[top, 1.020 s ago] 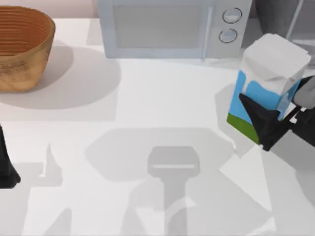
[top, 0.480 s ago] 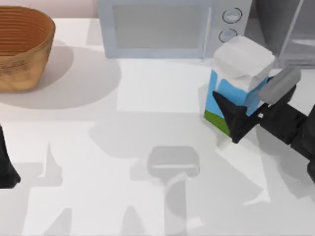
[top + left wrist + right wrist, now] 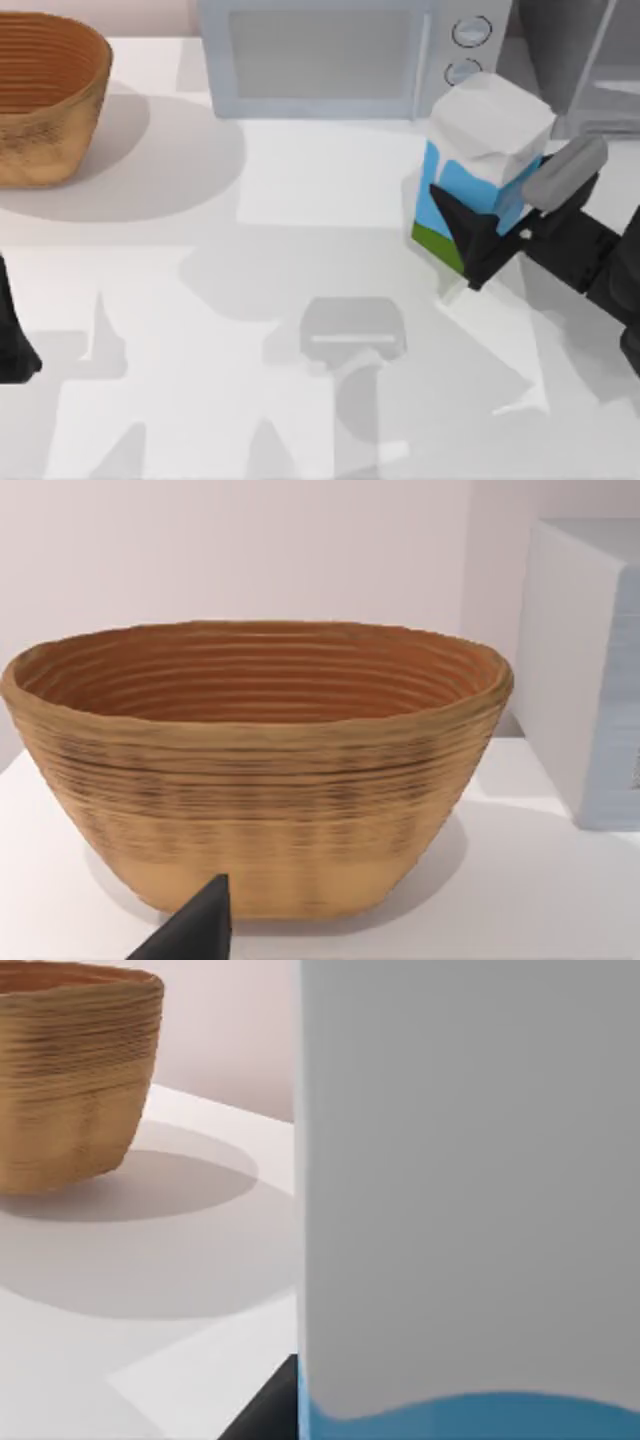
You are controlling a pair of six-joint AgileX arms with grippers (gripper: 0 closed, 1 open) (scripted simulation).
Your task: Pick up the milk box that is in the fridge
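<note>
Milk box [image 3: 487, 160] sits clamped in the right end effector [image 3: 500, 225], one dark finger [image 3: 465, 232] across its blue face and the other, grey one against its far side; the carton tilts, its green base towards the worktop [image 3: 300, 200] and its white gable top just in front of the microwave [image 3: 340, 55], near the two knobs. In the right wrist view the carton's white and blue wall [image 3: 470, 1190] is very close to the camera. Nearest the camera, in front of the microwave, the worktop lies bare and carries only shadows, giving wide room for movement. The left end effector [image 3: 12, 335] rests at the worktop's left edge, well apart from the microwave; I cannot tell whether its fingers are apart or together. Left of the microwave stands the woven basket [image 3: 45, 95], close to the worktop's back edge. Right of the microwave, at the far right corner, stands the fridge [image 3: 575, 60], just behind the carton.
</note>
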